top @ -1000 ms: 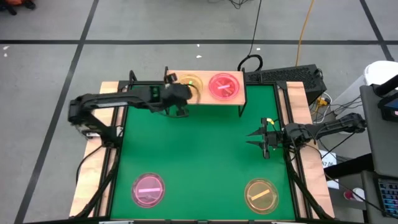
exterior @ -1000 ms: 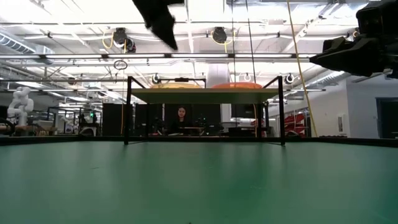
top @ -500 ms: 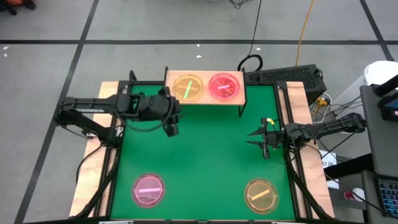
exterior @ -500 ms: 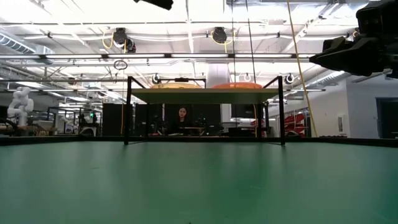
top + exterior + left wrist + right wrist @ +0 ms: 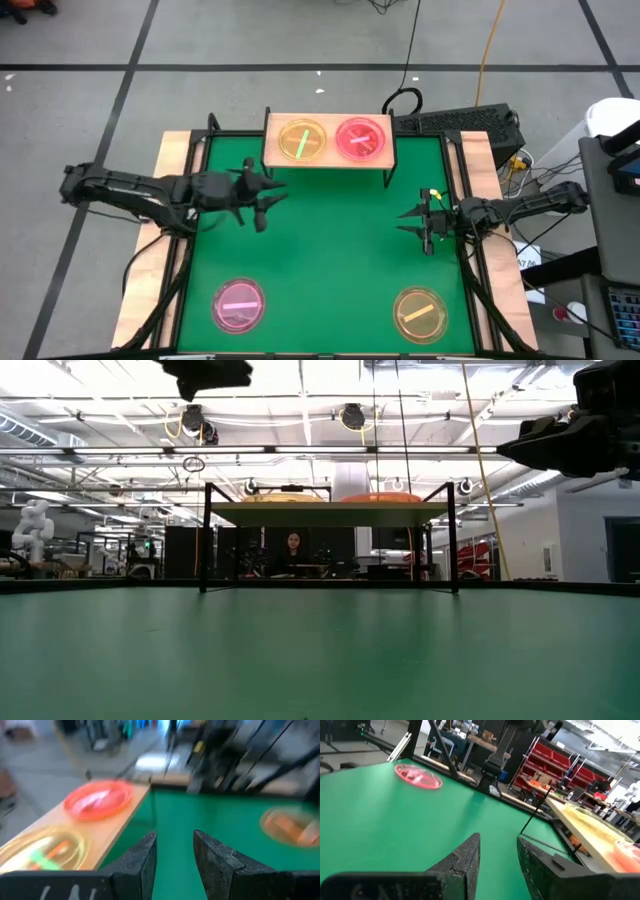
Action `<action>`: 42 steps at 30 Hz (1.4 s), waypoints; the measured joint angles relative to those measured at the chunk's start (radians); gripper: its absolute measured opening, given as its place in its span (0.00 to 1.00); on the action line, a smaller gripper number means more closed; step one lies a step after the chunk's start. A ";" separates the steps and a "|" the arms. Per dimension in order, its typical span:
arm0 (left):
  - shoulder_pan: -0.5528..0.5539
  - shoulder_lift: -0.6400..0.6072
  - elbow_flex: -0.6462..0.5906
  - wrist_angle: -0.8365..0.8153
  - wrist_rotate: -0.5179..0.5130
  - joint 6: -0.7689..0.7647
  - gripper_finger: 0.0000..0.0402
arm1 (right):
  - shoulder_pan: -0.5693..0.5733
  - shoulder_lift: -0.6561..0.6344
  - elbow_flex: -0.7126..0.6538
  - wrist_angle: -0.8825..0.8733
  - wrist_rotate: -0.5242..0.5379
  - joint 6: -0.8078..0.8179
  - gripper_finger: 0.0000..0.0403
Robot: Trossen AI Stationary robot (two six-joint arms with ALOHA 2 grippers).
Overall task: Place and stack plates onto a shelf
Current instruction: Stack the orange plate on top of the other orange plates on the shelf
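The light-wood shelf (image 5: 330, 158) stands at the table's far edge on black legs. On it lie an amber plate with a green bar (image 5: 302, 140) and a pink plate (image 5: 359, 138); both also show in the left wrist view, amber (image 5: 42, 850) and pink (image 5: 97, 798). A pink plate (image 5: 239, 304) and an amber plate (image 5: 418, 312) lie flat on the green mat near the front. My left gripper (image 5: 268, 205) is open and empty, above the mat left of the shelf. My right gripper (image 5: 405, 222) is open and empty at the right side.
Wooden side strips (image 5: 150, 260) and black rails run along both sides of the mat. The shelf's thin black legs (image 5: 206, 540) stand on the mat's far part. The middle of the green mat (image 5: 330, 250) is bare. Cables and equipment lie beyond the table's far right corner.
My left gripper has drawn back from over the shelf's amber plate toward the table's left edge and a little toward the near edge. The amber plate, partly covered before, now lies fully in view on the shelf.
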 joint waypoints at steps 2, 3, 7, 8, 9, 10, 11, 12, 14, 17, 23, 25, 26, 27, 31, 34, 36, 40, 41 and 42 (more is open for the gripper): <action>-0.004 -0.063 -0.098 0.119 0.020 -0.019 0.33 | 0.000 0.001 0.000 0.030 0.000 0.000 0.28; -0.007 -0.085 -0.139 0.167 0.021 -0.029 0.33 | 0.000 0.001 0.000 0.049 0.001 0.000 0.28; -0.010 -0.150 -0.249 0.273 0.023 -0.051 0.33 | 0.000 0.000 0.000 0.156 -0.029 0.074 0.28; -0.010 -0.159 -0.262 0.286 0.022 -0.060 0.33 | 0.000 0.001 0.000 0.184 -0.048 0.110 0.28; -0.010 -0.166 -0.273 0.289 0.022 -0.067 0.33 | 0.000 0.001 0.000 0.210 -0.056 0.150 0.28; -0.010 -0.168 -0.280 0.292 0.022 -0.070 0.33 | 0.000 0.000 0.000 0.231 -0.064 0.183 0.28; -0.010 -0.169 -0.283 0.300 0.023 -0.071 0.33 | 0.000 0.000 0.000 0.249 -0.070 0.211 0.28; -0.010 -0.170 -0.283 0.300 0.023 -0.071 0.33 | 0.000 0.001 0.000 0.267 -0.074 0.235 0.28; -0.010 -0.171 -0.283 0.305 0.023 -0.070 0.33 | 0.000 0.000 0.007 0.305 -0.077 0.272 0.28; -0.010 -0.170 -0.283 0.302 0.023 -0.072 0.33 | 0.000 0.004 0.066 0.161 -0.082 0.349 0.28; -0.010 -0.170 -0.283 0.302 0.023 -0.070 0.33 | 0.000 0.106 0.318 -0.225 -0.232 0.509 0.28; -0.010 -0.170 -0.284 0.302 0.023 -0.069 0.33 | 0.000 0.162 0.382 -0.348 -0.269 0.526 0.28; -0.010 -0.170 -0.284 0.302 0.023 -0.069 0.33 | 0.000 0.190 0.414 -0.391 -0.287 0.530 0.28; -0.010 -0.170 -0.284 0.302 0.023 -0.069 0.33 | 0.001 0.218 0.443 -0.422 -0.294 0.540 0.28; -0.010 -0.170 -0.284 0.302 0.023 -0.069 0.33 | 0.011 0.332 0.511 -0.525 -0.335 0.592 0.28; -0.010 -0.170 -0.284 0.302 0.023 -0.069 0.33 | 0.024 0.405 0.534 -0.587 -0.364 0.619 0.28; -0.010 -0.170 -0.284 0.301 0.023 -0.069 0.33 | 0.030 0.444 0.538 -0.632 -0.370 0.652 0.28; -0.010 -0.170 -0.284 0.301 0.023 -0.068 0.33 | 0.049 0.519 0.541 -0.738 -0.417 0.782 0.28; -0.010 -0.170 -0.284 0.301 0.023 -0.068 0.33 | 0.058 0.539 0.541 -0.761 -0.435 0.810 0.28; -0.010 -0.170 -0.283 0.301 0.023 -0.068 0.33 | 0.066 0.556 0.541 -0.783 -0.447 0.833 0.28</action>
